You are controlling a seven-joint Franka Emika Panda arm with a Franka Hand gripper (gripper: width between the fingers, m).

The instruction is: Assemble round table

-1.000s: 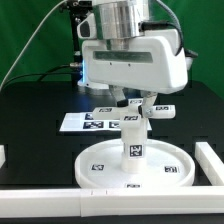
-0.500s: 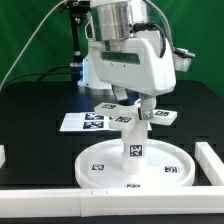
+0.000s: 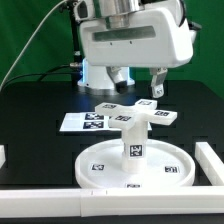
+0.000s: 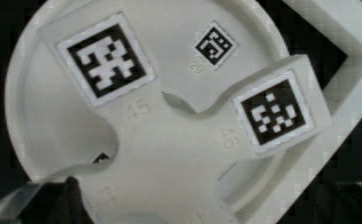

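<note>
The white disc (image 3: 100, 168) lies flat on the black table near the front. The thick tagged post (image 3: 132, 147) stands upright on its centre hub. A white cross-shaped tagged piece (image 3: 135, 113) sits on top of the post. My gripper (image 3: 140, 86) hangs above the cross piece, apart from it, open and empty. In the wrist view I look down on the cross piece (image 4: 178, 125) and its tags, with the disc (image 4: 45, 110) behind it. Dark fingertips (image 4: 45, 203) show at the frame's lower corners, wide apart.
The marker board (image 3: 82, 122) lies behind the disc on the exterior view's left. White border bars run along the front (image 3: 40, 203) and the exterior view's right (image 3: 212, 165). The arm's base and cables stand at the back.
My gripper has risen straight up, off the cross piece on the post. The post and the cross piece stay standing on the disc.
</note>
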